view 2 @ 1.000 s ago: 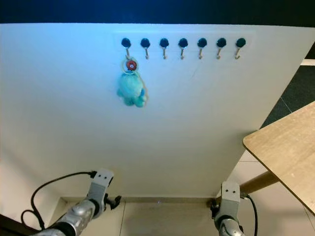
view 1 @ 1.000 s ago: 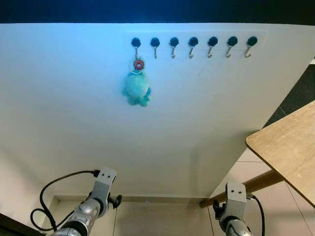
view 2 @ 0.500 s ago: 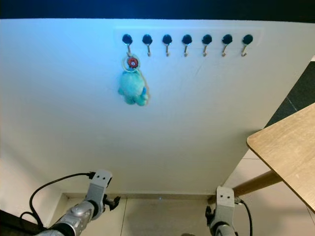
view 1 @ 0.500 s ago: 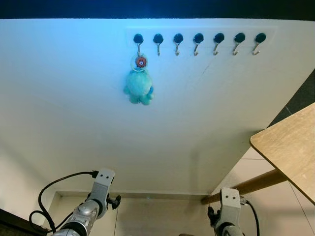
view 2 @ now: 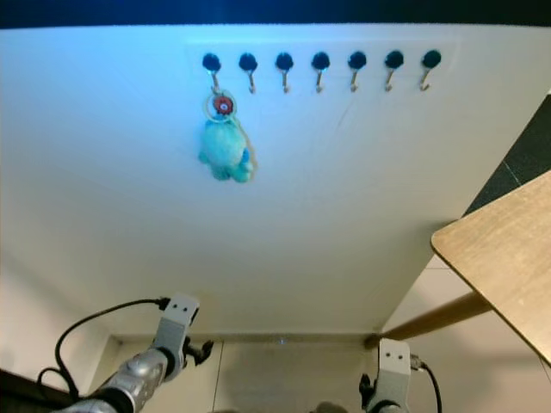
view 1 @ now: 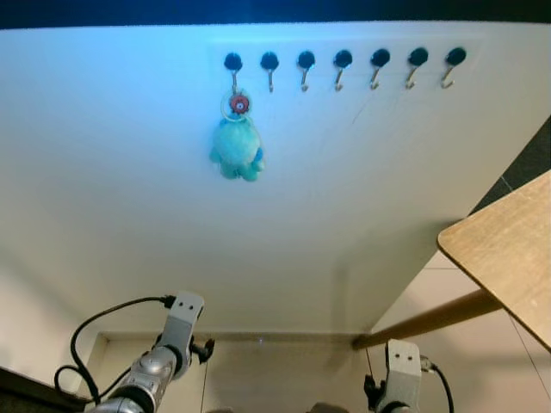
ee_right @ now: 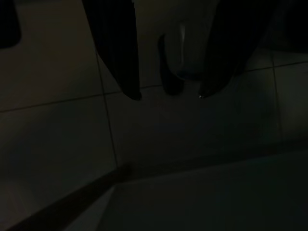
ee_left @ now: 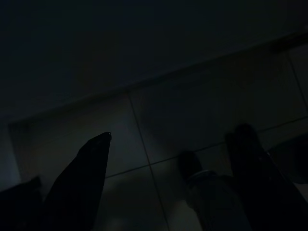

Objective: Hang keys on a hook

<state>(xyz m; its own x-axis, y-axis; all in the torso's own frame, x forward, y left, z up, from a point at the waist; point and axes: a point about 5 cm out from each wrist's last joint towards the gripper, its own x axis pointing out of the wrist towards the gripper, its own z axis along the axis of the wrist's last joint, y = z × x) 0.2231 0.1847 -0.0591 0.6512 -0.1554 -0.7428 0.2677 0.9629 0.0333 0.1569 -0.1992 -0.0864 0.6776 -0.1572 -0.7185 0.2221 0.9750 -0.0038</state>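
The teal plush keychain (view 1: 238, 148) hangs from the leftmost hook (view 1: 233, 64), upper left. Dark wrist views show left gripper (ee_left: 173, 139) and right gripper (ee_right: 168, 94) fingers apart over floor tiles (ee_right: 57, 139).

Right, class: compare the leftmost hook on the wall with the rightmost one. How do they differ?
The leftmost hook carries a key ring with a teal plush toy hanging below; the rightmost hook is bare. The leftmost hook's metal curve is partly covered by the ring; the rightmost's shows fully. Both have dark round heads in the same row.
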